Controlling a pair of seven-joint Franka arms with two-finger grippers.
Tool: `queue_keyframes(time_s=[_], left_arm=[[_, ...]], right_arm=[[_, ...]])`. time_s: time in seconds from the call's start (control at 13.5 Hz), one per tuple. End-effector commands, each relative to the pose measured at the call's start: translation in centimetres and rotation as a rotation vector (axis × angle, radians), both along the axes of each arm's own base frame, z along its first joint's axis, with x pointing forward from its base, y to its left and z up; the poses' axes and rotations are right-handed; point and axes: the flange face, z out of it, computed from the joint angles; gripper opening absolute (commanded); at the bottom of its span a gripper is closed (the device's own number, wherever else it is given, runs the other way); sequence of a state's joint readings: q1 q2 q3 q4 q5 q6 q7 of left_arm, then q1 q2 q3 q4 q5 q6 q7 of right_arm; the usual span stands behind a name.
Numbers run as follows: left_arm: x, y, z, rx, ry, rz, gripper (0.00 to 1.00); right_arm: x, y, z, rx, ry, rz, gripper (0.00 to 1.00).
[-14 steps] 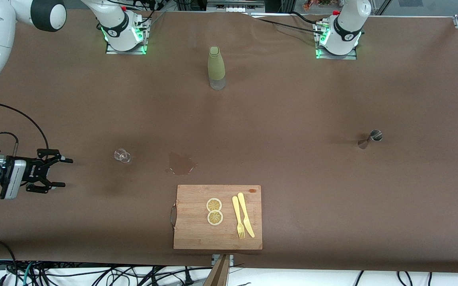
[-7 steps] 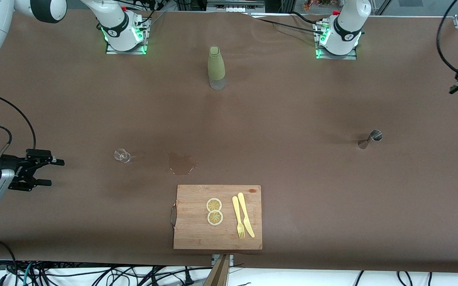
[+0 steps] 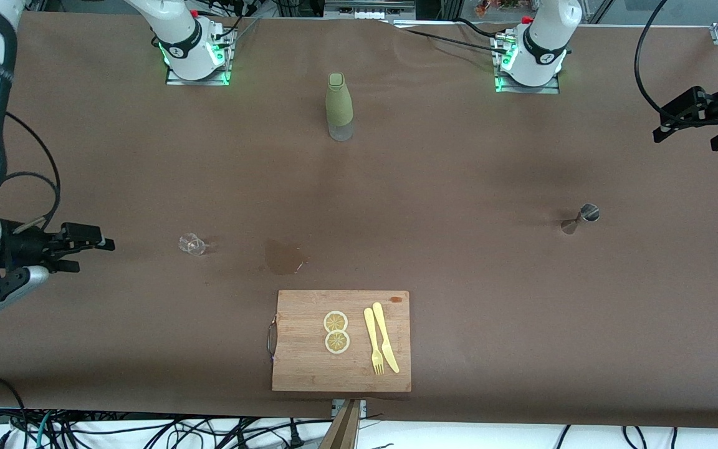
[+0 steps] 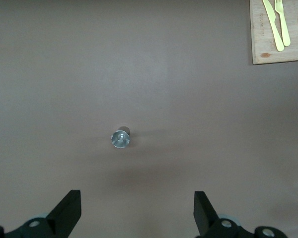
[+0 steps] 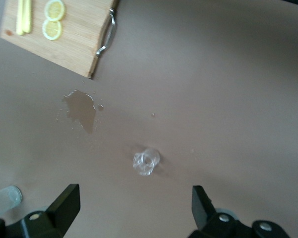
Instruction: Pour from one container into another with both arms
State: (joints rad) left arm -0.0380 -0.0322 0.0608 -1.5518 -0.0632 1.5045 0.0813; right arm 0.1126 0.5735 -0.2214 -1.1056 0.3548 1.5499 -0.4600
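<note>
Steel jigger (image 3: 581, 217) stands on the brown table (image 3: 434, 187) toward your left arm's end; your left gripper (image 3: 690, 120) hangs over that end, fingers spread wide, holding nothing. Your clear glass (image 3: 191, 244) sits toward the right arm's end, beside a wet spill (image 3: 283, 256). Your right gripper (image 3: 78, 247) hovers near the glass, also wide and empty.

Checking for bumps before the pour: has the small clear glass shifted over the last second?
No. The glass sits at the same spot beside the wet stain on the table.
</note>
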Motion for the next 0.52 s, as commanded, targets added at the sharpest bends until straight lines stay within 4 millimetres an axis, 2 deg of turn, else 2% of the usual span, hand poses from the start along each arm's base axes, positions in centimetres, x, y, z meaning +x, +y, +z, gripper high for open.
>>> queue_keyframes(time_s=[0.0,0.15,0.44], left_arm=[[-1.0,-0.1,-0.1,-0.024,0.018,0.041,1.00],[-0.9,-0.1,-0.1,-0.025,0.018,0.036,1.00],[-0.9,0.2,-0.2,-0.025,0.019,0.043,1.00]], right_arm=[[-2.7,1.4,2.7,-0.083,0.066,-0.115,1.00],[-4.5,2.2,4.5,-0.138,0.111,-0.175,1.00],[-8.3,0.7,8.3,-0.210,0.218,-0.260,1.00]])
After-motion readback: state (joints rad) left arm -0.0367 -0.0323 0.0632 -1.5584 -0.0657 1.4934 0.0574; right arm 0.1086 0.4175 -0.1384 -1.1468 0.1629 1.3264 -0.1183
